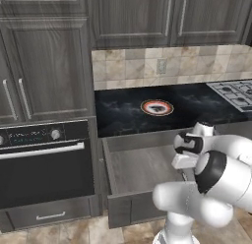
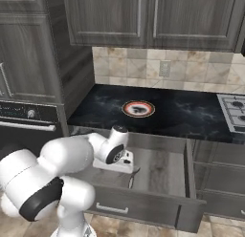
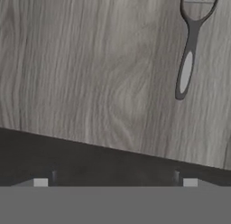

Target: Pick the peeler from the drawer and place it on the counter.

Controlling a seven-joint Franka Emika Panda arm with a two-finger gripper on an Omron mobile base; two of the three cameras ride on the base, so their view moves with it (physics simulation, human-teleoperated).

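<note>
Peeler [image 3: 188,49] lies flat on the open drawer [image 1: 142,167] floor, off to one side of my empty, spread pincer [image 3: 115,180], which I hold above it because my aim isn't centred yet.

- Your arm bends forward and low, with the wrist turned downward.
- Your gripper [image 3: 115,182] shows its fingertips [image 3: 40,182] wide apart, holding nothing.

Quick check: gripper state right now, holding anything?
Gripper: open, holding nothing; the peeler lies apart from it on the drawer floor.
</note>
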